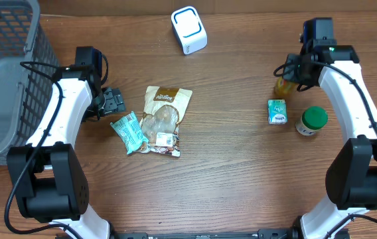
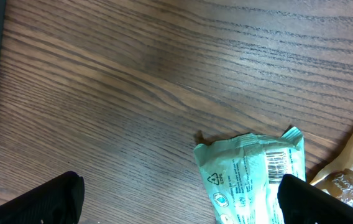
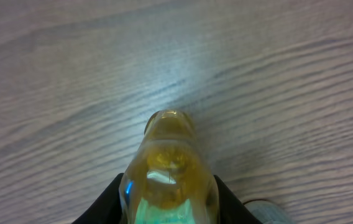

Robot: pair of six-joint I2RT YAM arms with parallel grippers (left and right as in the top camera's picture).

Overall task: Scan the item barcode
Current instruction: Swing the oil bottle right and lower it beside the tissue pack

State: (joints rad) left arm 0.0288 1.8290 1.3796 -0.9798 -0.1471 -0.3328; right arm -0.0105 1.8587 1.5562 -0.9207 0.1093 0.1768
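Your left arm point(image 1: 59, 116) stretches away from its base on the left. Its white forearm angles inward, and the wrist bends so the left gripper point(image 1: 114, 101) points almost straight down. Its jaws are spread wide with nothing between them. In the left wrist view the two dark fingertips point(image 2: 46, 199) sit at the bottom corners, well apart. Your right arm point(image 1: 351, 93) runs up the right side, folds at its far end and turns the right gripper point(image 1: 287, 81) back inward and down. Its fingers point(image 3: 105, 202) are closed partway on a yellow bottle point(image 3: 170, 165), one pressing each side.
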